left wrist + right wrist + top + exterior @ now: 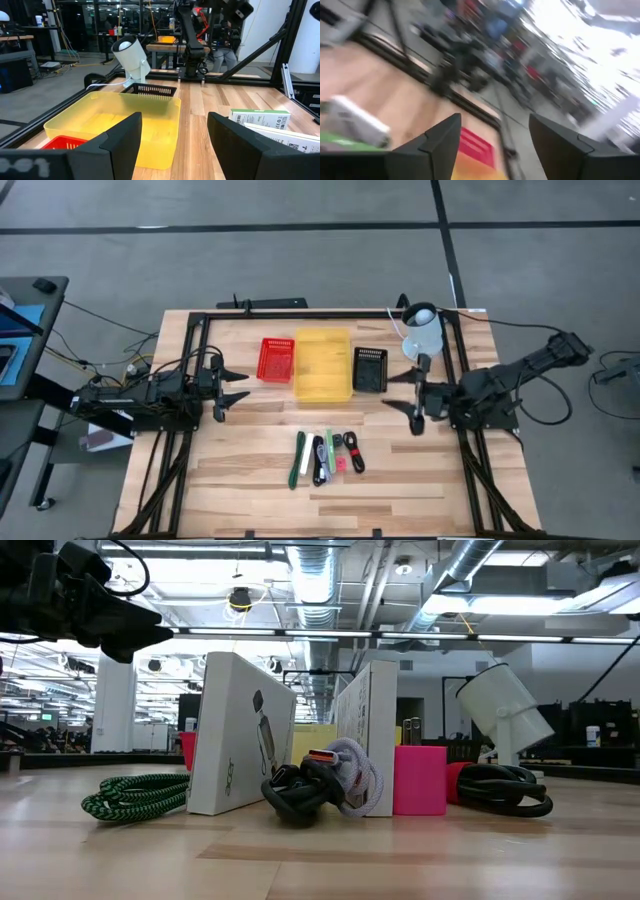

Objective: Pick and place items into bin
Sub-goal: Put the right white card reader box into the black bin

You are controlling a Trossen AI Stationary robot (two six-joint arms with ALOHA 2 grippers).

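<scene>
Items [327, 457] lie lengthwise toward bins; left gripper [236, 385], right gripper [398, 399] agape, empty.

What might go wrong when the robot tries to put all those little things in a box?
The items lie packed side by side near the table's front edge, so fingers closing on one may nudge or drag a neighbour. The three bins, red basket, yellow plastic bin and black basket, sit close together, so a drop could land in the wrong one. The left gripper and right gripper, both open, might crowd each other reaching toward the middle.
</scene>
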